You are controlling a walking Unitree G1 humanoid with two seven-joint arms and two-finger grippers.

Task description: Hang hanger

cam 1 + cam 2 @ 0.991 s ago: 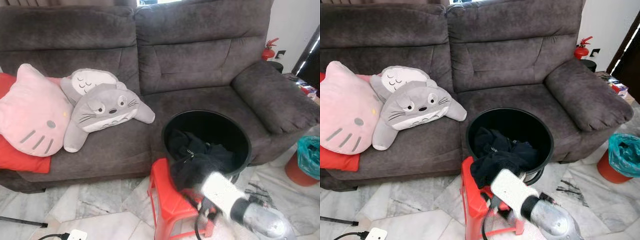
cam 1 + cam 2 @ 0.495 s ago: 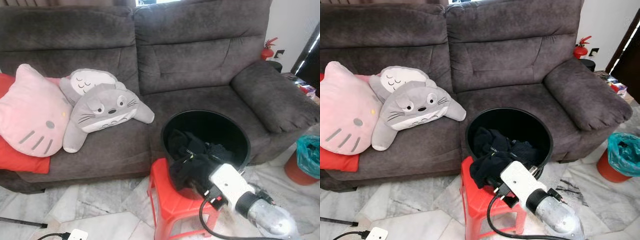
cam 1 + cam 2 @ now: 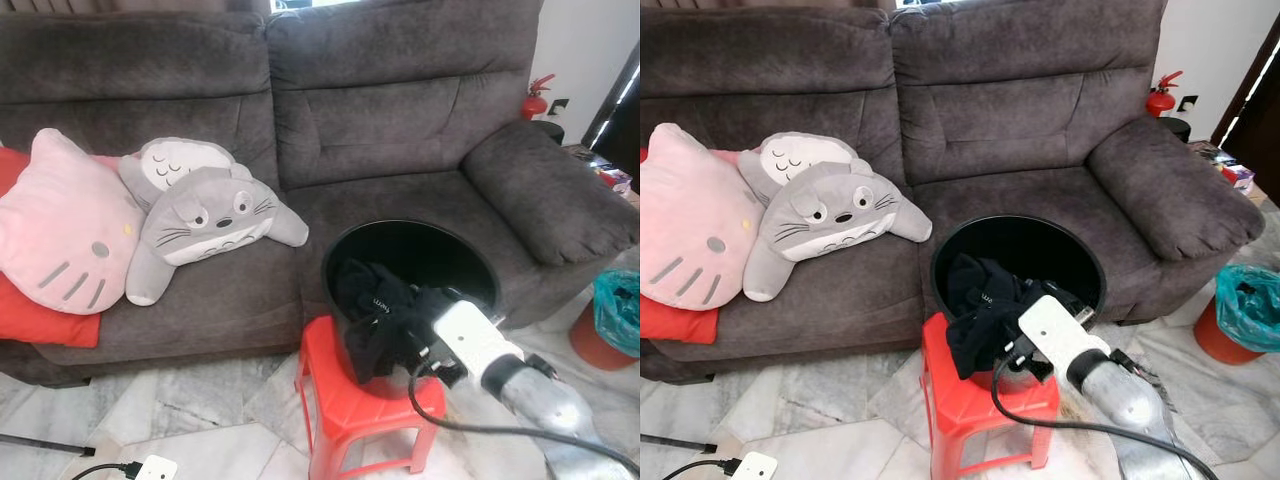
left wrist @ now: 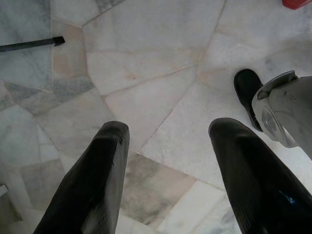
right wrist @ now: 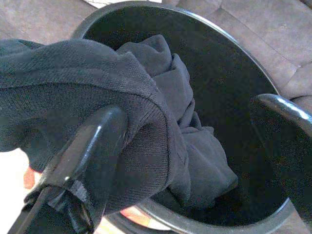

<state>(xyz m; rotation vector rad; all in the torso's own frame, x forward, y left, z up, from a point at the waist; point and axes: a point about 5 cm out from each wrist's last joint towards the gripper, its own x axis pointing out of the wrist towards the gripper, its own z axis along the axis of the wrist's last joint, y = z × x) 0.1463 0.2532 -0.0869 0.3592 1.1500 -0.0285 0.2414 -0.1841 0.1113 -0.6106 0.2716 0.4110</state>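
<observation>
Right pincer (image 5: 195,146) (fingers parted) over knitted dark garment (image 5: 97,78).

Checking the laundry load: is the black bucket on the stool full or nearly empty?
Partly filled. Dark clothes fill the left side of the black bucket and spill over its rim; its right side looks empty.

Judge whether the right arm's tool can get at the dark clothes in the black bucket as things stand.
Probably yes: the right tool is open at the bucket's rim, fingers straddling the dark clothes, nothing between.

White lettering on the dark garment (image 3: 385,305) is too small to read.
</observation>
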